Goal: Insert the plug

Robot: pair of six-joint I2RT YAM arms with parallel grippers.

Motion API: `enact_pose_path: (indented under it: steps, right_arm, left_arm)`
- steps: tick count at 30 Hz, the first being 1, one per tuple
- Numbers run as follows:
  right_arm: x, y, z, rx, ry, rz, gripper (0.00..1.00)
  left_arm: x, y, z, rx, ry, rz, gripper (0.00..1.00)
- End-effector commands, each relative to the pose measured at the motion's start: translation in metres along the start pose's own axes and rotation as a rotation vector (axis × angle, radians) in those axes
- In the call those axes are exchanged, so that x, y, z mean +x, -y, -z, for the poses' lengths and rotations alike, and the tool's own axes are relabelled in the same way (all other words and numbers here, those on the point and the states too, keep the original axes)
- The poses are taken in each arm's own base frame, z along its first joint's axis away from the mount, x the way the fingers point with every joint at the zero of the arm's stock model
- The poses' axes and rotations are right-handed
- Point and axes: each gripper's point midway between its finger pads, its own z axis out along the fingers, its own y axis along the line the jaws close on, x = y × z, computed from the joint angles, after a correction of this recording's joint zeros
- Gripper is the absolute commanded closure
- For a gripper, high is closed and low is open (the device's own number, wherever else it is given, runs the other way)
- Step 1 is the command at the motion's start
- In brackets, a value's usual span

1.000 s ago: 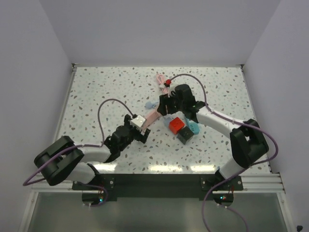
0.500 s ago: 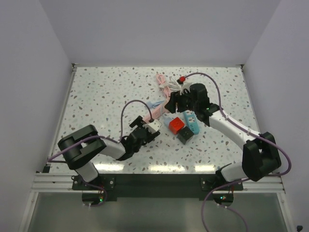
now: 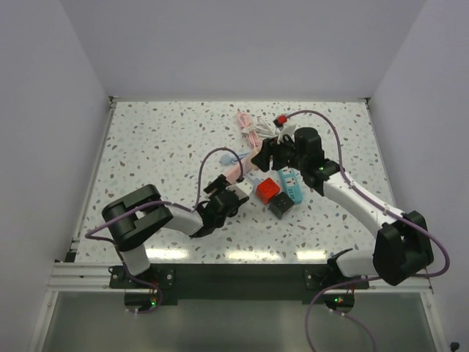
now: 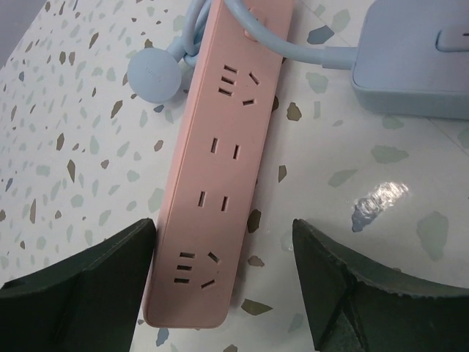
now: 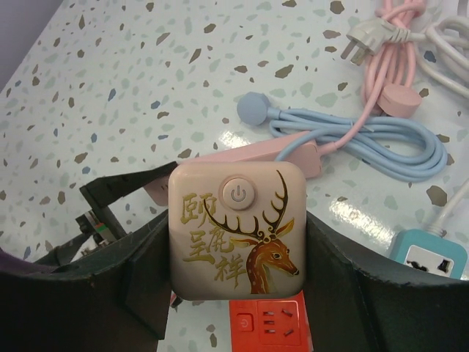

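The plug (image 5: 234,227) is a pink square block with a gold deer picture and a round power button. My right gripper (image 5: 236,246) is shut on its two sides, holding it above the table near the cube sockets (image 3: 267,155). A pink power strip (image 4: 220,161) lies flat with several sockets facing up; it shows in the top view as a pink bar (image 3: 236,171). My left gripper (image 4: 221,238) straddles the strip's near end (image 3: 231,192). Its jaws are open: the left finger is close against the strip's edge and the right finger stands apart from it.
A red cube socket (image 3: 267,189) lies under the held plug (image 5: 267,323), with a teal one (image 3: 291,185) and a dark one (image 3: 280,207) beside it. A light blue cable (image 5: 366,136) and a pink coiled cord (image 5: 388,51) lie beyond the strip. A pale blue box (image 4: 418,66) sits right of it.
My left arm has swung right and brought its gripper over the near end of the pink strip, its jaws narrowing. The right gripper has shifted slightly right with the plug.
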Motion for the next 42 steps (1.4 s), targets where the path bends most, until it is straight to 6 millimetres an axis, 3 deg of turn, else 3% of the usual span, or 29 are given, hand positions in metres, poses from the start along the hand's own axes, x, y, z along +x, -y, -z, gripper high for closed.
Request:
enact_pose_path:
  steps: [1, 9, 12, 16, 22, 26, 31, 36, 39, 42]
  right_arm:
    - [-0.027, -0.015, 0.011, -0.058, 0.098, 0.019, 1.0]
    - [-0.028, -0.016, 0.017, -0.051, 0.11, 0.02, 1.0]
    - [-0.028, -0.016, 0.019, -0.052, 0.113, 0.021, 1.0]
    - [-0.027, -0.016, 0.023, -0.046, 0.12, 0.022, 1.0]
    - [-0.027, -0.015, 0.028, -0.035, 0.132, 0.021, 1.0]
    - [-0.025, -0.015, 0.028, -0.035, 0.122, 0.021, 1.0]
    - [-0.017, -0.013, 0.024, -0.036, 0.093, 0.022, 1.0]
    - [-0.012, -0.01, 0.021, -0.027, 0.078, 0.017, 1.0]
    - [-0.011, -0.01, 0.021, -0.027, 0.077, 0.015, 1.0]
    - [-0.012, -0.009, 0.021, -0.022, 0.076, 0.013, 1.0]
  left_arm:
    - [0.005, 0.002, -0.008, -0.036, -0.069, 0.019, 0.22]
    - [0.016, 0.004, -0.009, -0.04, -0.14, 0.029, 0.42]
    - [0.017, 0.015, -0.007, 0.044, -0.131, 0.098, 0.45]
    - [0.012, 0.044, -0.006, 0.235, -0.108, 0.231, 0.51]
    - [0.001, 0.054, -0.005, 0.344, -0.087, 0.388, 0.57]
    - [-0.017, 0.071, 0.003, 0.455, -0.061, 0.485, 0.58]
    - [-0.02, 0.098, 0.013, 0.59, -0.095, 0.585, 0.58]
    - [-0.007, 0.108, 0.016, 0.62, -0.142, 0.612, 0.55]
    - [0.01, 0.108, 0.014, 0.622, -0.192, 0.638, 0.48]
    - [0.016, 0.106, 0.017, 0.628, -0.188, 0.653, 0.37]
